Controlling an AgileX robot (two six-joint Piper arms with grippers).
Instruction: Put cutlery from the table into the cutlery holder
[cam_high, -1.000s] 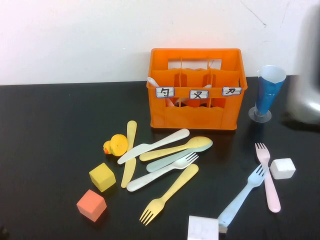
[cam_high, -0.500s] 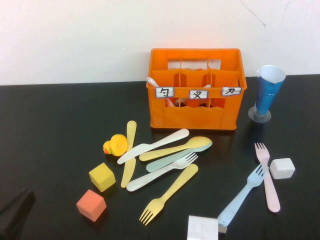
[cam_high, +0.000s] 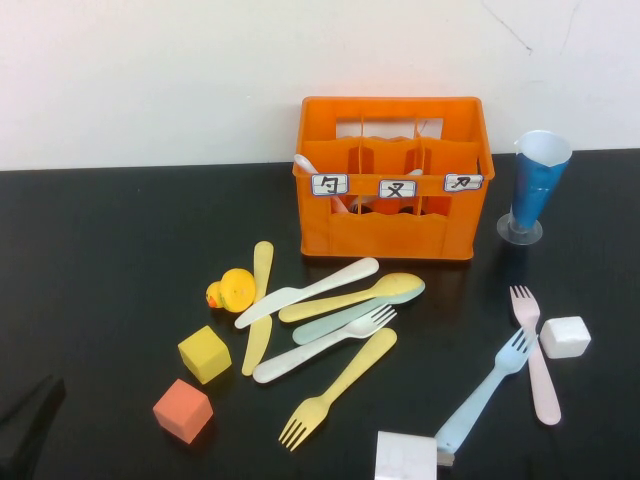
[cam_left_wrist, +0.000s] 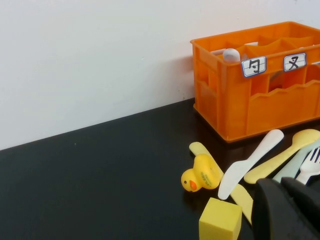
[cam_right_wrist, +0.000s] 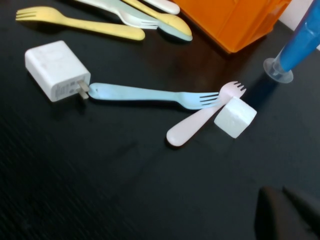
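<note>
Both pincers closed and empty, the left pincer (cam_high: 25, 425) at the desk's (cam_high: 120, 260) near left corner, the right pincer (cam_right_wrist: 287, 215) high over its right side; cutlery (cam_high: 330, 325) lies mid-desk before the rear-edge cutlery holder (cam_high: 392, 180).

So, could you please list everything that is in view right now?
cutlery holder: one, orange, back of table; white piece in left compartment
forks: four; white, yellow centre; blue, pink right
knives: two; white, yellow, by duck
spoons: two; yellow, pale green, centre
duck: one, yellow, left
cubes: three; yellow, orange left; white right
charger: one, white, front
cup: one, blue, right of holder
left claw: shut, front left
right claw: shut, right side
</note>
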